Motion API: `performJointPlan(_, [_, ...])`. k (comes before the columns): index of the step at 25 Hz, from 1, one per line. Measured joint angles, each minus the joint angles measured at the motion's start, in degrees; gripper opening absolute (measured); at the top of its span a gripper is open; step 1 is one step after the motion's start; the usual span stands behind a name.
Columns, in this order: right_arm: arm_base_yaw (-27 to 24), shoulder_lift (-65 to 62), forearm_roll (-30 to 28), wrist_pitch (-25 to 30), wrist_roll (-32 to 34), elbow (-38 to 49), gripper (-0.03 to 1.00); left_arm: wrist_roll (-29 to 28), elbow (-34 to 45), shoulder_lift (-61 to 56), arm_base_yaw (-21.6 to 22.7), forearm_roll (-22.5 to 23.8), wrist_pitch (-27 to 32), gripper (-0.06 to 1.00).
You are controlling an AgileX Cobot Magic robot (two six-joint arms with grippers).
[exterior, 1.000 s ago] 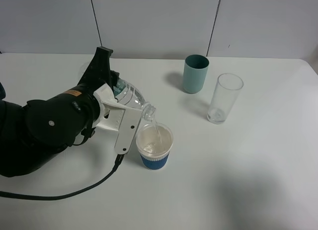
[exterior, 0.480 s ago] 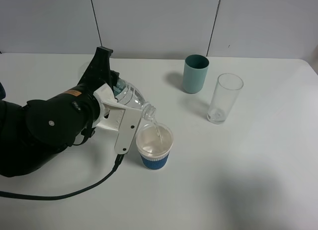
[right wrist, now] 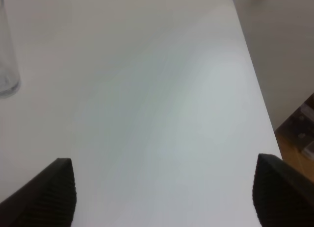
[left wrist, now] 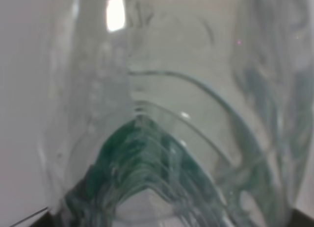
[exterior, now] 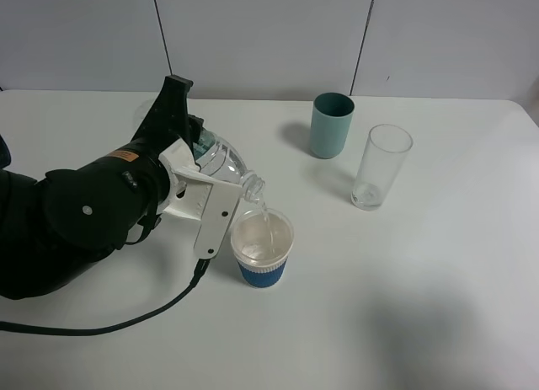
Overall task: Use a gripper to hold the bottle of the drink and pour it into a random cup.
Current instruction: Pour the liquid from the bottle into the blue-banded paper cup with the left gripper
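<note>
My left gripper (exterior: 205,186) is shut on the bottle of the drink (exterior: 221,160), its black jaws clamping the body. The bottle is tipped to the right with its open mouth just above the cup (exterior: 263,248). A thin stream of clear liquid falls from the mouth into the cup, which stands upright on the table and holds some liquid. In the left wrist view the bottle (left wrist: 162,138) fills the picture, clear plastic with its green label. My right gripper (right wrist: 164,197) is open over bare table, with nothing between its dark fingertips (right wrist: 49,192). It is outside the exterior high view.
A teal tumbler (exterior: 331,125) and a tall clear glass (exterior: 381,166) stand at the back right, apart from the cup. The glass's base (right wrist: 7,65) also shows in the right wrist view. The table's right edge (right wrist: 255,85) lies near my right gripper. A black cable (exterior: 126,327) trails from the left arm.
The bottle's back end has risen slightly with my left gripper, tipping it a little more. Liquid keeps running into the cup. The cup, tumbler and glass have not moved.
</note>
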Motion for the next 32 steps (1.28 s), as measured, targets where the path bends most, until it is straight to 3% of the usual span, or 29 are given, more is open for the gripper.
performJointPlan(32, [0.0,0.0,0.0,0.0,0.0,0.0,0.74,2.27,0.0,0.0,0.0,1.73,-1.85,0.46])
